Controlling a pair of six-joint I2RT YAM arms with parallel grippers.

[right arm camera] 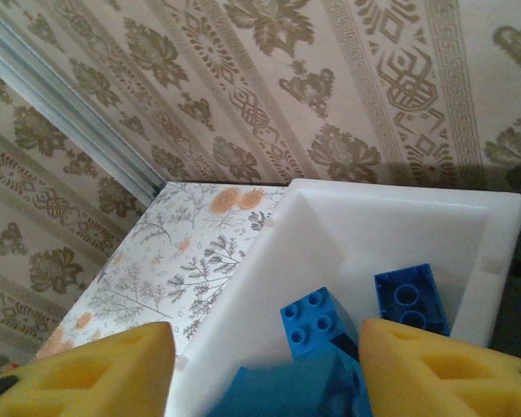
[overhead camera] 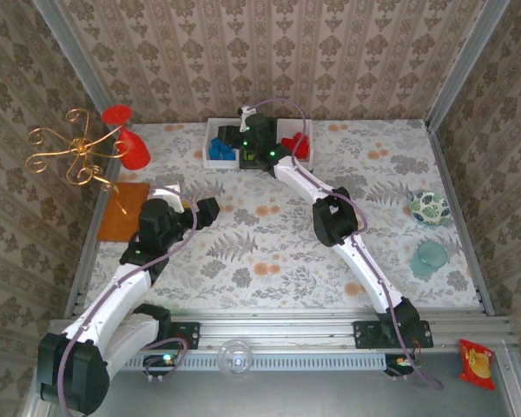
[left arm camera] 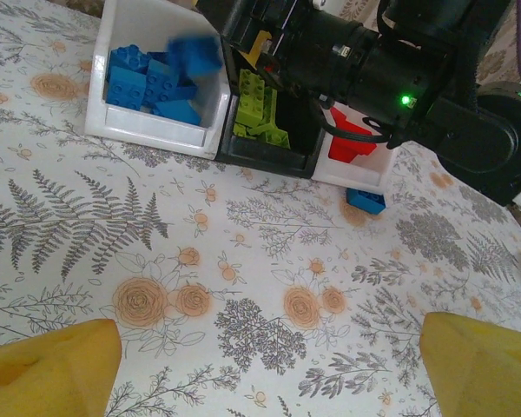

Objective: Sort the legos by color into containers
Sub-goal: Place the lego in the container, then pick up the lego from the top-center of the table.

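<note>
Bin (right arm camera: pixel 373 226) of blue legos (right arm camera: pixel 317 326) under right gripper (right arm camera: pixel 265 347), fingers apart, blurred blue brick (left arm camera: pixel 195 54) beneath; left gripper (left arm camera: pixel 269 321) wide open, empty, over worktop (left arm camera: pixel 269 226).

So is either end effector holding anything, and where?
Nothing looks held: left end effector open; a blurred blue brick drops from the open right end effector.

On the floral tablecloth (overhead camera: pixel 260 252), a red goblet (overhead camera: pixel 130 143) is at ten o'clock, with a gold wire ornament (overhead camera: pixel 74 155) just beside it. An orange mat (overhead camera: pixel 123 211) lies at nine o'clock. A patterned round bowl (overhead camera: pixel 429 207) is at three o'clock and a teal translucent cup (overhead camera: pixel 431 257) at four. A red snack packet (overhead camera: pixel 476 362) lies at five o'clock, off the cloth.
</note>
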